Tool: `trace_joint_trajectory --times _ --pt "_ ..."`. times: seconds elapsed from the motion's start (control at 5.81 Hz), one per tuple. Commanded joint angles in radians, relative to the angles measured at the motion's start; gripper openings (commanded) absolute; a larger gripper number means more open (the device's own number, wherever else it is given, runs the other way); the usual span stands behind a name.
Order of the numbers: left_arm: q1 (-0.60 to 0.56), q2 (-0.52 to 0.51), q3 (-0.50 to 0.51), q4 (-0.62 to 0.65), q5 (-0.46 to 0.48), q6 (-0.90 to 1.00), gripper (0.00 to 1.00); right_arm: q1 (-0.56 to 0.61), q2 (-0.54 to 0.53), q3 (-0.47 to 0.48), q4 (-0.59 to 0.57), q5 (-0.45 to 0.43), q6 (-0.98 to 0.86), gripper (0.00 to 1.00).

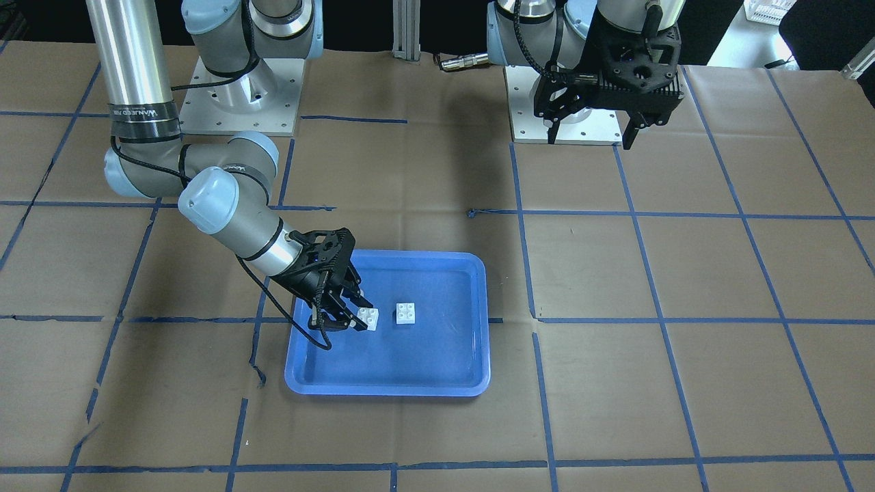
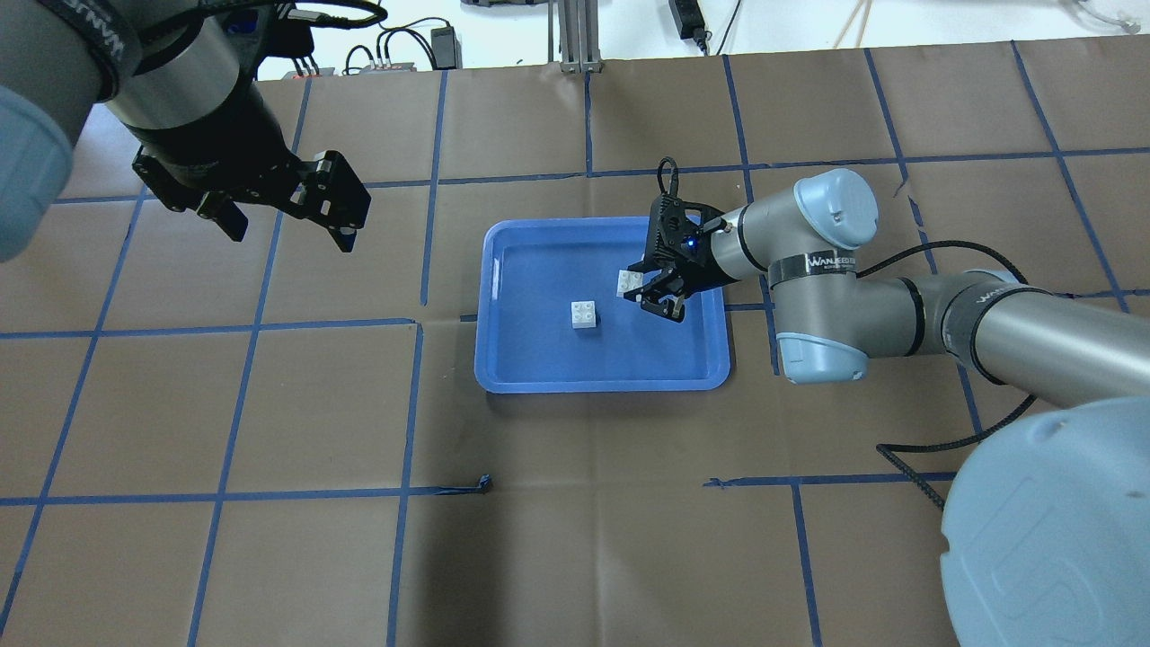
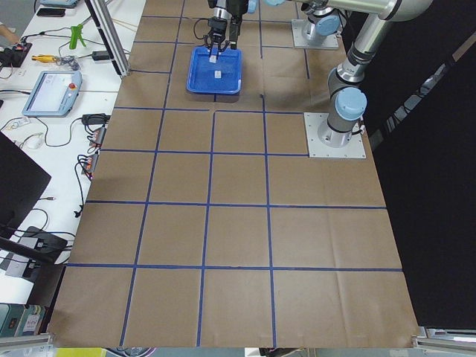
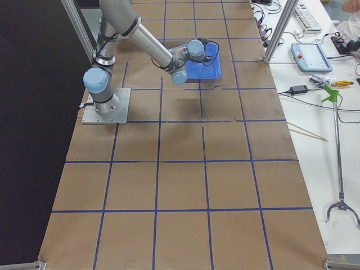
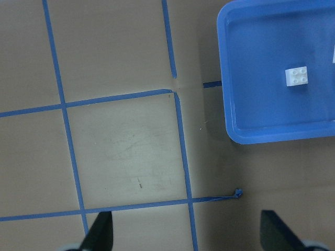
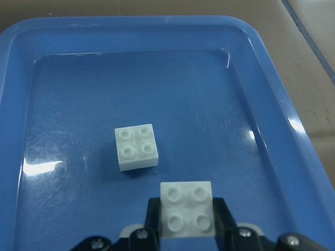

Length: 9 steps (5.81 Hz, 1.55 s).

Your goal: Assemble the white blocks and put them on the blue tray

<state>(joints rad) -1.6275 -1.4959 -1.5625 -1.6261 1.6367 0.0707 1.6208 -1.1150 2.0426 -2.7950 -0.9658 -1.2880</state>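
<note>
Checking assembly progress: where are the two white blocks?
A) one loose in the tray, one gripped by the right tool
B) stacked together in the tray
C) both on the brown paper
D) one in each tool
A: the loose block lies alone in the blue tray, and the right tool clamps the held block beside it.

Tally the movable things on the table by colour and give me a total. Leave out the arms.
white blocks: 2, the held block in the right gripper and the loose block on the tray floor
blue tray: 1
Total: 3
</note>
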Motion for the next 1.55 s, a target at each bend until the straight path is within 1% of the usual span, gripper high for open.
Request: trace_joint_trajectory --times 0.0,0.52,1.38 --pt "0.001 -0.001 0.001 0.002 -0.001 0.000 0.99 0.016 0.030 0.004 -0.037 -0.008 0.018 0.18" --pt "0.000 -0.009 0.032 0.015 0.008 0.003 0.99 0.045 0.058 0.004 -0.038 -0.011 0.010 0.20" --pt "0.000 -0.009 0.033 0.015 0.008 0.003 0.99 0.062 0.063 0.004 -0.043 -0.011 0.007 0.20"
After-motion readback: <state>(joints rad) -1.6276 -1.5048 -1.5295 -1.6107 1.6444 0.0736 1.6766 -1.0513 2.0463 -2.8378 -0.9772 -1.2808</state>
